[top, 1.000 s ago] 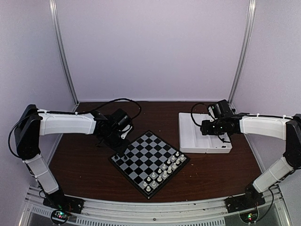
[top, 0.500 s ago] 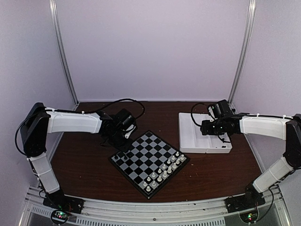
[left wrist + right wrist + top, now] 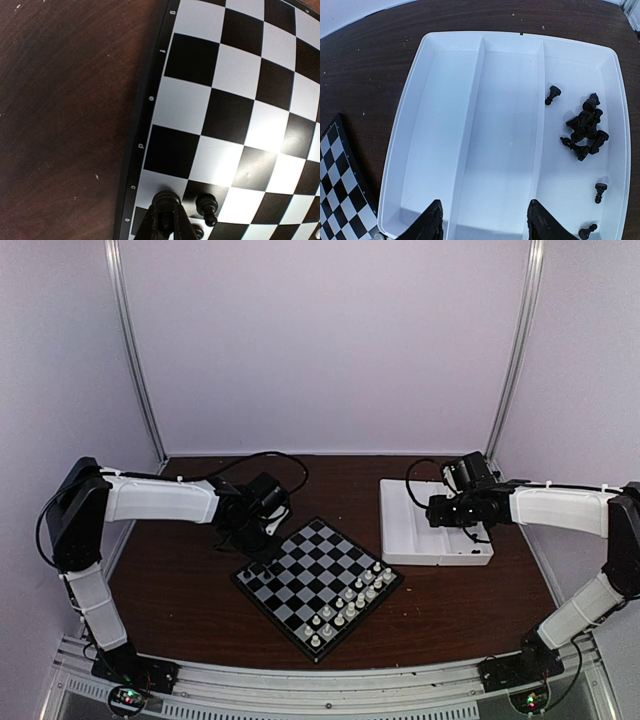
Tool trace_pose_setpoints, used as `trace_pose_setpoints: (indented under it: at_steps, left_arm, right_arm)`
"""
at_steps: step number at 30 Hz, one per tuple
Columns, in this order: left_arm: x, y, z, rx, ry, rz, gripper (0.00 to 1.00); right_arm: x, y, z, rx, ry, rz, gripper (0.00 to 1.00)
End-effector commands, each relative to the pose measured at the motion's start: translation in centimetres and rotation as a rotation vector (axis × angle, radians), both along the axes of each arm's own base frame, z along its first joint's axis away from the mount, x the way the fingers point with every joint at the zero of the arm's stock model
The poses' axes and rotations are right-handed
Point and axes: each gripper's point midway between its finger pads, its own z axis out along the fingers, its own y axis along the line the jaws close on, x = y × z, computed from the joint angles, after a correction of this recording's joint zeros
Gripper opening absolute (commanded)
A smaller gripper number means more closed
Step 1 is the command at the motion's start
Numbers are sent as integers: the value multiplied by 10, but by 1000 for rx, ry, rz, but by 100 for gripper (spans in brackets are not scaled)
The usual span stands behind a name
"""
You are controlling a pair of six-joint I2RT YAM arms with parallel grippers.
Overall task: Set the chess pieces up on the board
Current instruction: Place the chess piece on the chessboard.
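Over at the board (image 3: 230,115), the left end effector (image 3: 167,215) is pinched narrow, and it looks to have a black chessman (image 3: 166,197) nipped between its fingertips. It hangs above the edge squares, right by the lettered frame near the board's left corner. Two more black men (image 3: 207,206) stand just beside it on the neighbouring squares, with dark bench (image 3: 60,125) off to the left.

Across the bench, the right end effector (image 3: 486,225) hovers over the white tray (image 3: 440,125). Its fingers are spread apart and there's nothing between them. The remaining black chess pieces (image 3: 584,131) lie in the tray's right-hand compartment, most of them in a loose heap and a few scattered singly around it. From above, the white chessmen (image 3: 352,602) are lined up in two rows along the board's near-right side.
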Motion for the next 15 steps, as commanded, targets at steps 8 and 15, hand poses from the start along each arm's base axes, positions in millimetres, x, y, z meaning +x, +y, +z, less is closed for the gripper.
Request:
trace_pose_setpoints:
  at_steps: [8, 15]
  left_arm:
    - [14, -5, 0, -2, -35, -2, 5]
    - [16, -2, 0, 12, -45, 5, 6]
  right_arm:
    - [2, -4, 3, 2, -7, -20, 57]
    - [2, -3, 2, 3, -4, -18, 57]
